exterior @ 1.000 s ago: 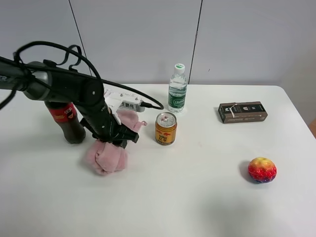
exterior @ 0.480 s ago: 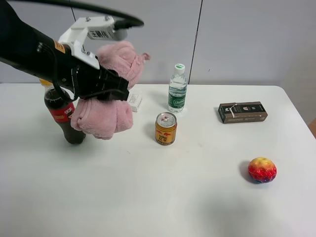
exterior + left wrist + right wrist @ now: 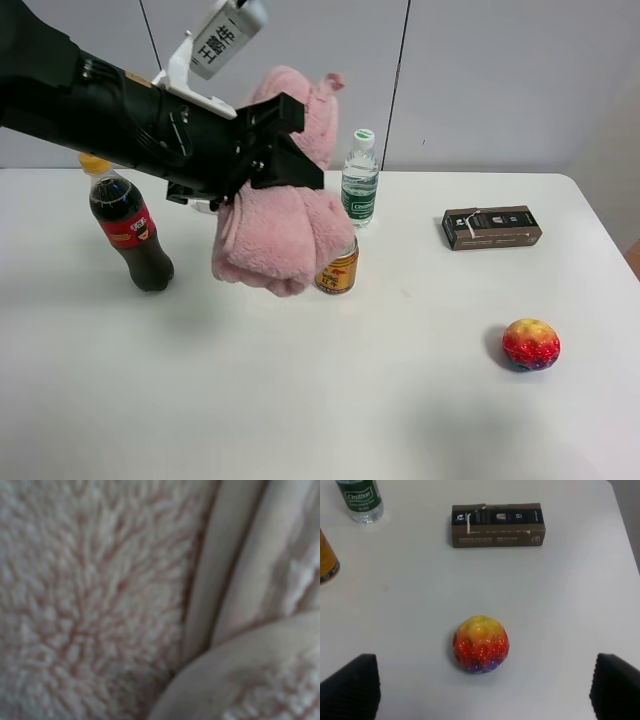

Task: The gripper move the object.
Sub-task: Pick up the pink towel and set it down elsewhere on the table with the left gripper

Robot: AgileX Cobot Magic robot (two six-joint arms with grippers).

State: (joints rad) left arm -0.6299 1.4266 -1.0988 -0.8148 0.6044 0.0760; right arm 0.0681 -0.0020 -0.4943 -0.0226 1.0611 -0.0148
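Towel bundle (image 3: 285,225) hung clear of the table (image 3: 300,400), pinched at its waist by my left tool (image 3: 280,150); its lower end covered part of the gold can (image 3: 340,275); my right tool (image 3: 484,685) stood spread wide over the table near the red-yellow ball (image 3: 480,644).

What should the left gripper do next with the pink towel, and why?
Probably shift right at this height before lowering. The left gripper holds the pink towel in the air, and its hanging fold overlaps the can in the high view; bare table lies between can and ball.
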